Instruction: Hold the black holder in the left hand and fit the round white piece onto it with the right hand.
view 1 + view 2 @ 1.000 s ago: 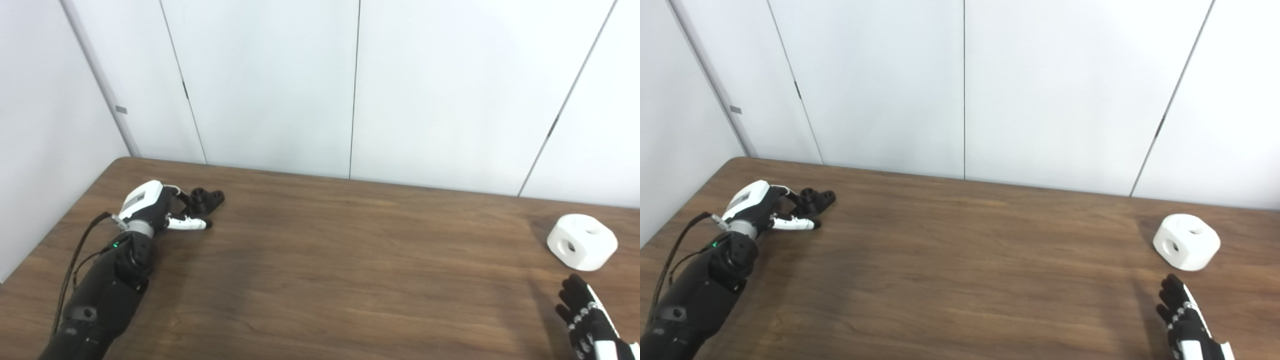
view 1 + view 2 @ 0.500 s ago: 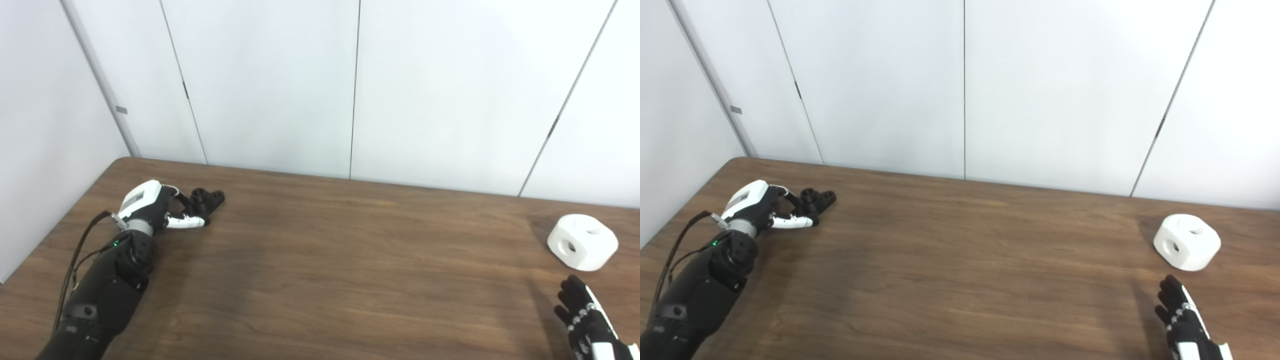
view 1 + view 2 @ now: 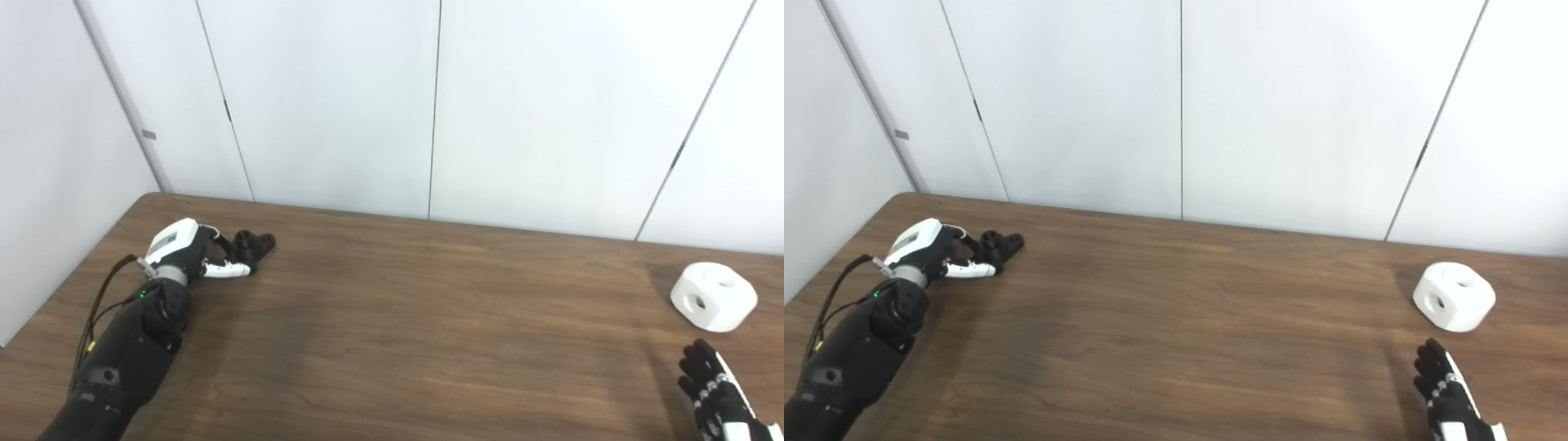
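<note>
The black holder (image 3: 253, 243) lies on the wooden table (image 3: 416, 318) at the far left. My left hand (image 3: 195, 252) rests just left of it. Its dark fingers reach to the holder's left side and its white thumb (image 3: 228, 269) stretches along the near side. The hand is partly closed around the holder. The round white piece (image 3: 713, 296), with holes in its faces, sits at the far right. My right hand (image 3: 716, 395) is open and empty, fingers straight, near the bottom right corner, a short way in front of the white piece.
White wall panels (image 3: 429, 104) stand close behind the table's far edge. The table's left edge runs just beside my left arm (image 3: 128, 349).
My left hand has drawn a little closer to the holder, the thumb pulling in beside it. My right hand has shifted slightly toward the bottom edge. The holder and the white piece have not moved.
</note>
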